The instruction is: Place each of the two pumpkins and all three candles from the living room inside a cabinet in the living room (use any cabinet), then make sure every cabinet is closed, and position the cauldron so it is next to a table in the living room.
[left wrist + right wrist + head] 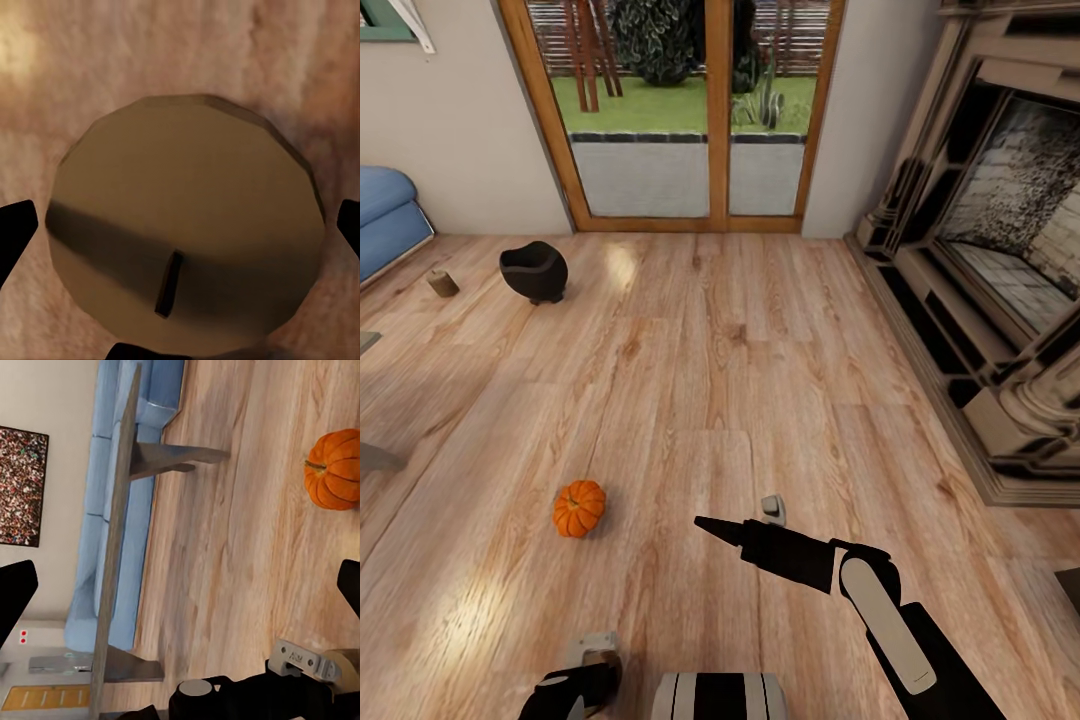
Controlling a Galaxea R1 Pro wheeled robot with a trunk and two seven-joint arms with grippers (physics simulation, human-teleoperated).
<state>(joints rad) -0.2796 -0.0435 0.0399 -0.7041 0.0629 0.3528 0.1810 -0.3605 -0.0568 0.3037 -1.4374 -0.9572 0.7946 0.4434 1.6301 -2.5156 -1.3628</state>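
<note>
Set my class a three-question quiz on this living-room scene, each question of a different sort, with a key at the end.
1. True or false: the cauldron stands on the wooden floor in front of the glass doors.
2. Multiple choice: in the left wrist view, what lies between the left end effector fingertips? A) a pumpkin B) a candle seen from above C) a cauldron
3. Fill in: in the head view, the orange pumpkin lies on the floor to the ____ of the right end effector.

Key: 1 true; 2 B; 3 left
</note>
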